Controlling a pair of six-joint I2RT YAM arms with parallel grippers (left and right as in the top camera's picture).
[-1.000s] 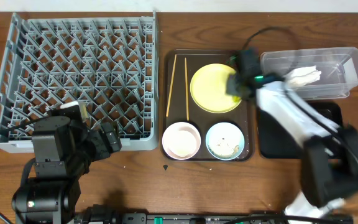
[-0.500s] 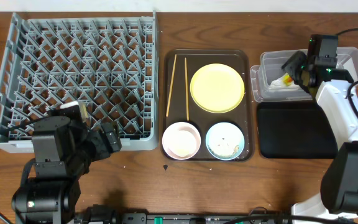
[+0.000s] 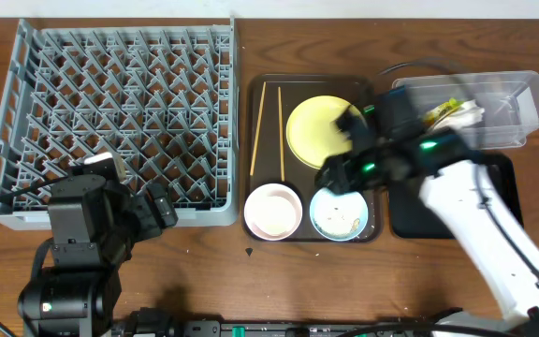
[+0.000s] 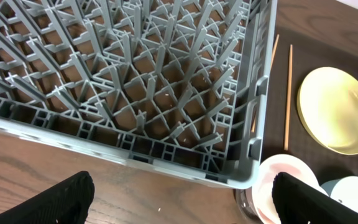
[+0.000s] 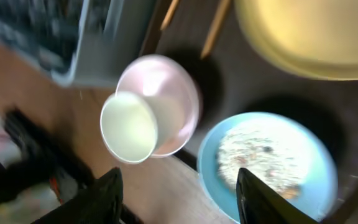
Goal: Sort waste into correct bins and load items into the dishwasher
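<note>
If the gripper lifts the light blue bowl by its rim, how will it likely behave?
The light blue bowl looks rigid and smooth, so its rim may slip in a pinch. Loose rice scraps lie inside, so tilting it would probably spill them.

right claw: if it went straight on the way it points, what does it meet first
Probably the rim of the light blue bowl, or the brown tray strip between it and the pinkish-white bowl; blur leaves depth unclear.
</note>
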